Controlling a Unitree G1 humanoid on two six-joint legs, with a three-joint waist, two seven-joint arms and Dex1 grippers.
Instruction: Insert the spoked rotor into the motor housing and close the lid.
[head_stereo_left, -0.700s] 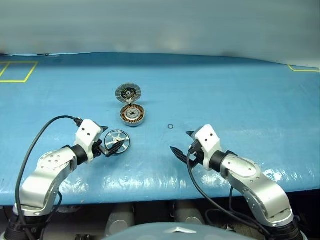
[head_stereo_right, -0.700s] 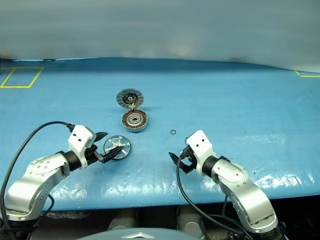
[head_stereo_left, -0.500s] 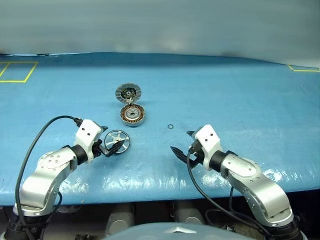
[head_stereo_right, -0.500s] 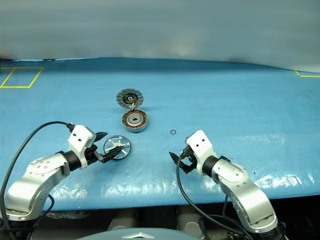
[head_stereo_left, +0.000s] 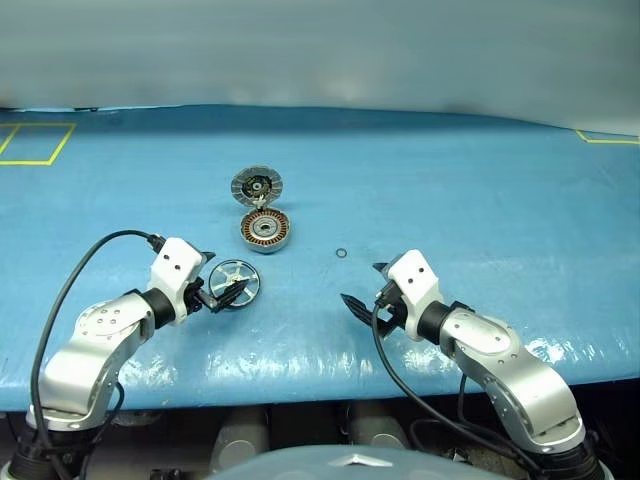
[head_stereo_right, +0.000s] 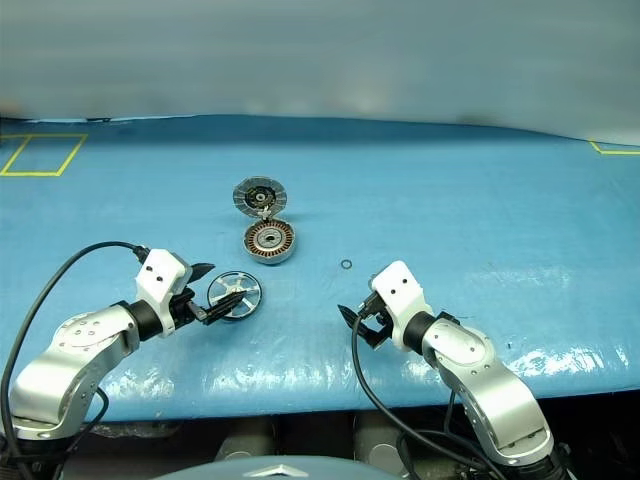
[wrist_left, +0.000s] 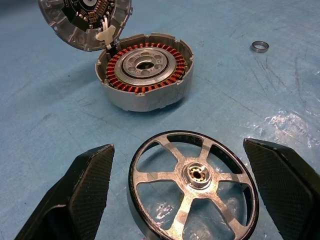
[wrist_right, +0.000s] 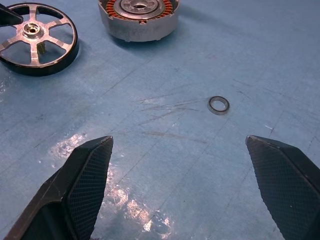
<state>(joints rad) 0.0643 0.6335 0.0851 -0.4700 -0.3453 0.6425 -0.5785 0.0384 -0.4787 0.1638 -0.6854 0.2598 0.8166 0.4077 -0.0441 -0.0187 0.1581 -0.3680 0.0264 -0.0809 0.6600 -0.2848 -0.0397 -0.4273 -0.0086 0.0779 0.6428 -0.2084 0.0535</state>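
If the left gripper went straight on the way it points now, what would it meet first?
Probably the spoked rotor: it lies flat between the open jaws of the left gripper, with the motor housing beyond it.

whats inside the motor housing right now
The motor housing holds a ring of coppery windings around a silvery centre with a dark hole. What lies beneath the windings is covered. The spoked rotor sits outside it, on the table.
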